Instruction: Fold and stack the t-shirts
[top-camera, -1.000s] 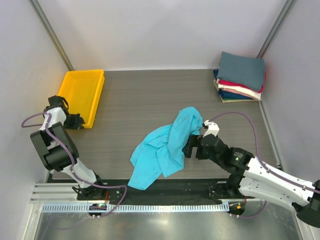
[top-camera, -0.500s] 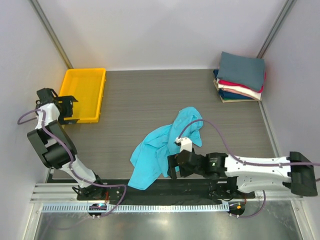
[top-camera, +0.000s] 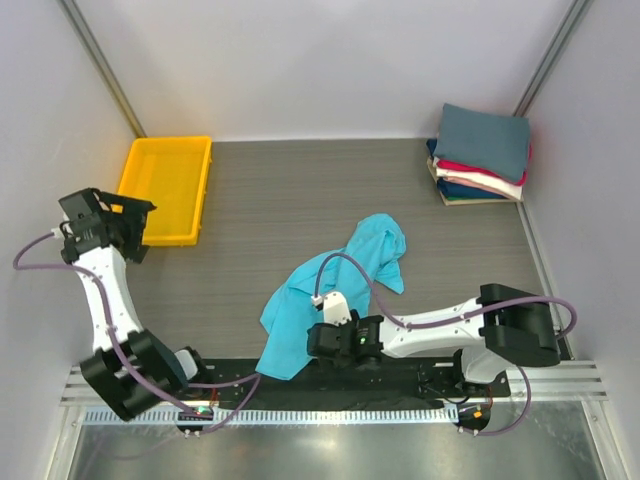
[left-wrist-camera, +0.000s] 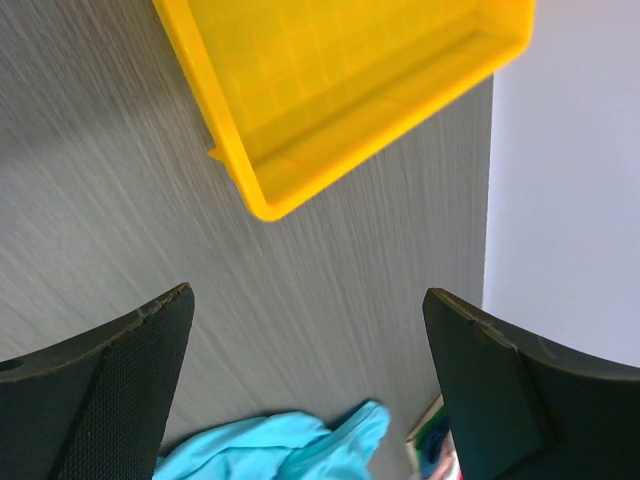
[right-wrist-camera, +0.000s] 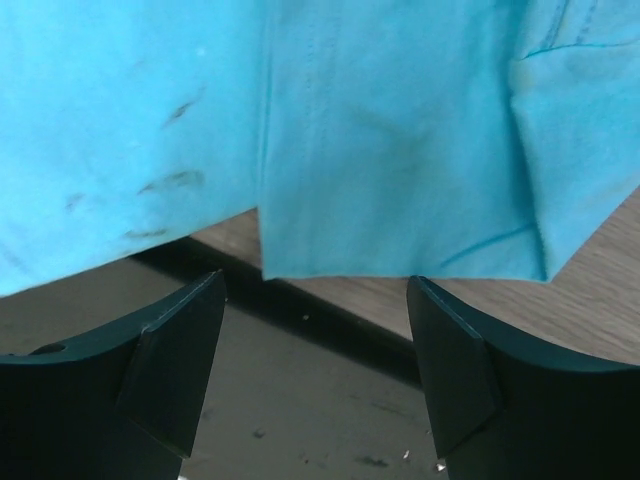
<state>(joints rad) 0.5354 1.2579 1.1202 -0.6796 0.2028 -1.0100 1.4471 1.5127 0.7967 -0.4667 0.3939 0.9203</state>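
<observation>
The bright turquoise t-shirt (top-camera: 335, 285) lies crumpled near the table's front edge; its hem fills the top of the right wrist view (right-wrist-camera: 400, 150). My right gripper (top-camera: 312, 345) sits low at the shirt's near hem, open (right-wrist-camera: 315, 280), with nothing between its fingers. My left gripper (top-camera: 140, 230) is open (left-wrist-camera: 308, 292) beside the near left corner of the yellow tray, holding nothing. Folded t-shirts form a stack (top-camera: 482, 150) at the back right, slate-grey on top with red, cream and navy below it. The shirt's edge also shows far off in the left wrist view (left-wrist-camera: 280, 445).
The yellow tray (top-camera: 170, 185) stands at the back left against the wall, seen close in the left wrist view (left-wrist-camera: 350, 80). A black strip (top-camera: 400, 375) and a metal rail run along the table's near edge under the right arm. Walls close both sides.
The left gripper opened, let go of the tray and rose. The right arm swung from the shirt's right side to its near hem, jaws narrowing a little.
</observation>
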